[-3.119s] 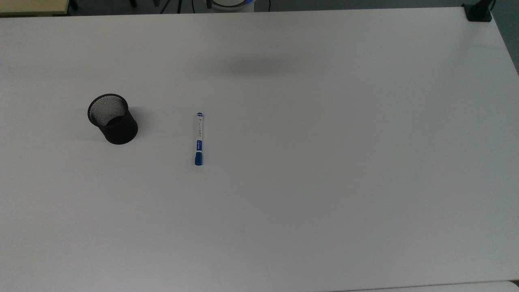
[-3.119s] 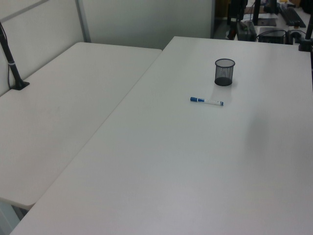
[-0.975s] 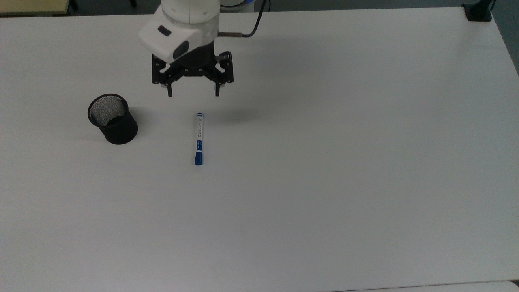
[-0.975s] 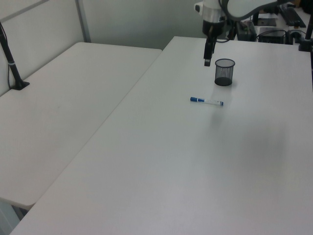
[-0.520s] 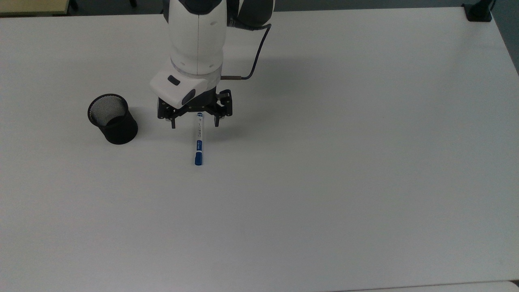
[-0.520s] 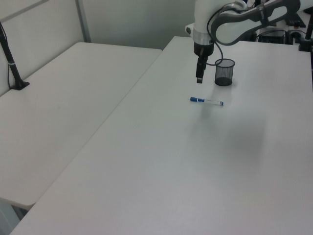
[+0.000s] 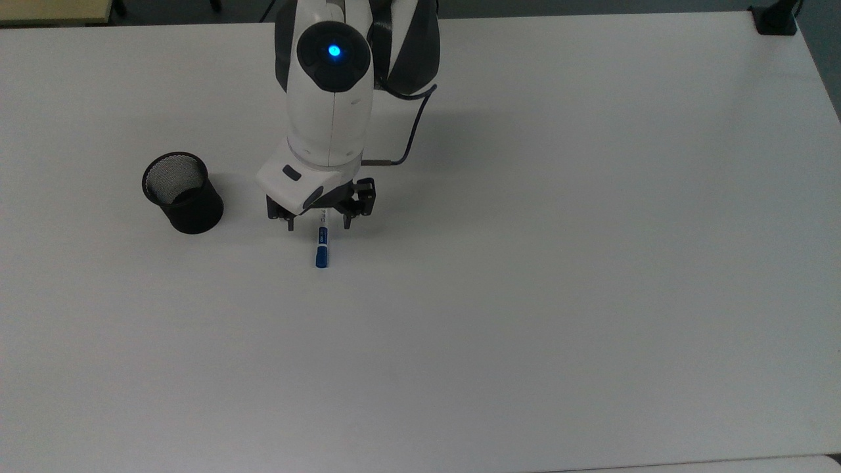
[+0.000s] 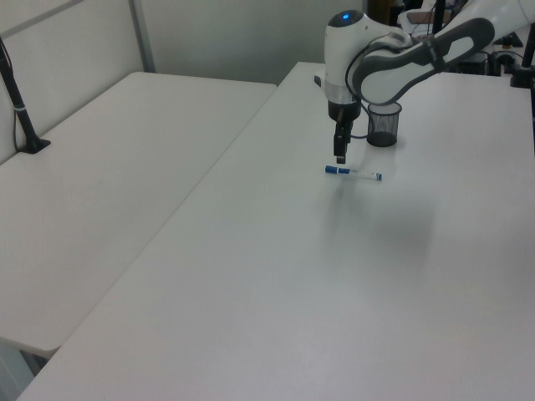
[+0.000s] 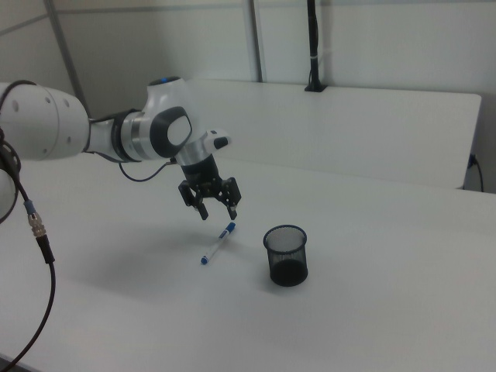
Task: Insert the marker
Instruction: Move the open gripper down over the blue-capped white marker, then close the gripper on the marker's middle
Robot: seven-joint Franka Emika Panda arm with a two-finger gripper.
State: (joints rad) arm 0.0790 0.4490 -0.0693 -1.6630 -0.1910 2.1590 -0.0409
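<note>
The marker lies flat on the white table, its blue cap toward the top view's bottom; it also shows as the marker and the marker. My gripper is open, pointing down, its fingers straddling the marker's white body from above. In the right view the gripper hangs a little above the marker, not touching it. The gripper stands just over the capped end's side. The black mesh cup stands upright to the top view's left, apart from both; cup, cup.
A black clamp sits at the table's corner at the top view's upper right. A second white table adjoins on the left view's left, with a black post. A cable hangs at the right view's left.
The arm came into view from the top view's top and moved down over the marker, covering its white end. The gripper stayed open. Marker and cup have not moved.
</note>
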